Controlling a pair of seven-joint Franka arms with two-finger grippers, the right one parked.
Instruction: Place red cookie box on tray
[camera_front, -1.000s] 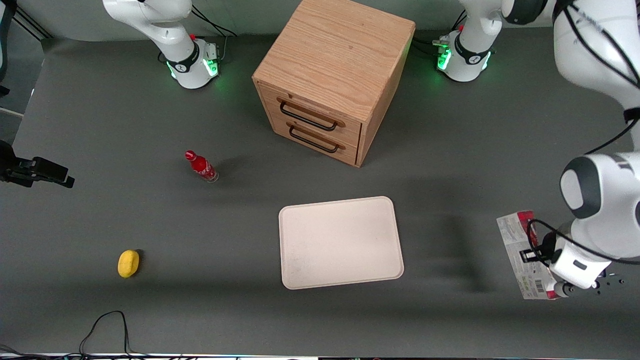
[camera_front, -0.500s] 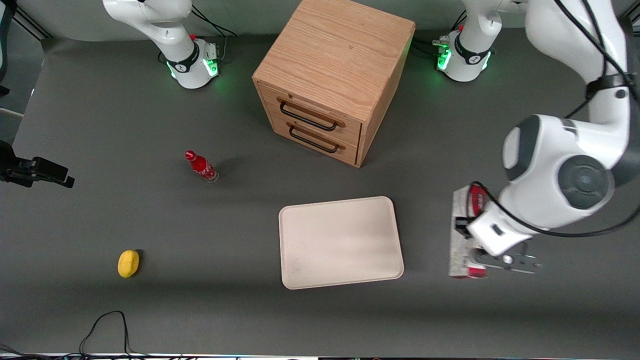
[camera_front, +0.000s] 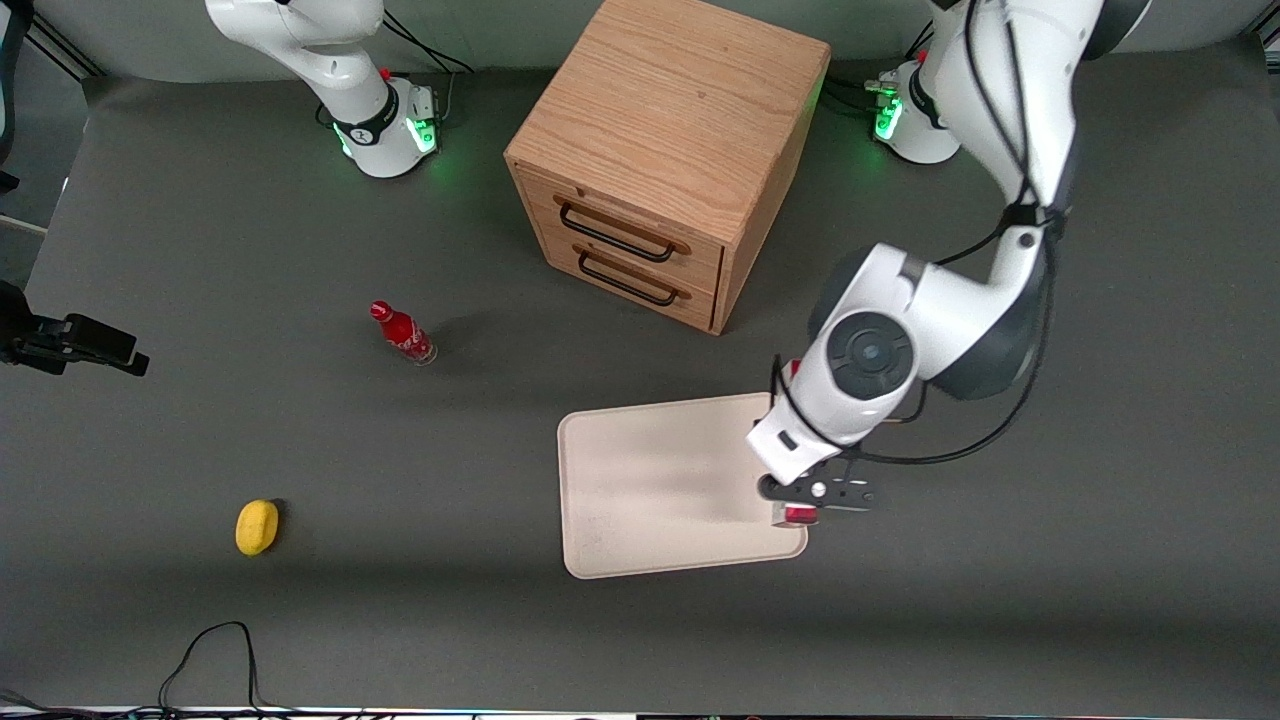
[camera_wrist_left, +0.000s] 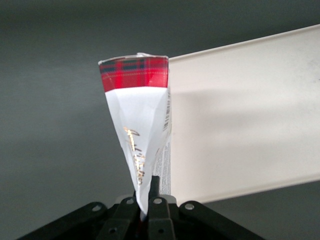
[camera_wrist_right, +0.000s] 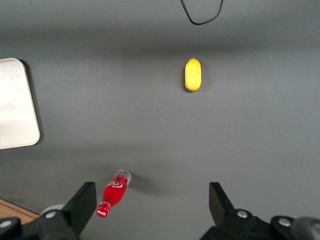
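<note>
My left gripper (camera_front: 806, 494) is shut on the red cookie box (camera_front: 797, 515) and holds it in the air over the edge of the tray (camera_front: 650, 480) nearest the working arm's end. In the front view the arm hides the box except for its red end. In the left wrist view the gripper (camera_wrist_left: 148, 194) pinches the white and red tartan box (camera_wrist_left: 140, 120), which points away from the camera. The cream-white tray (camera_wrist_left: 245, 115) lies beneath and beside it. The tray's corner also shows in the right wrist view (camera_wrist_right: 15, 105).
A wooden drawer cabinet (camera_front: 665, 150) stands farther from the front camera than the tray. A small red bottle (camera_front: 402, 333) and a yellow object (camera_front: 257, 526) sit toward the parked arm's end. A black cable (camera_front: 210, 645) loops at the table's front edge.
My left gripper has carried the box from the working arm's end of the table sideways to above the tray's edge. Nothing else moved.
</note>
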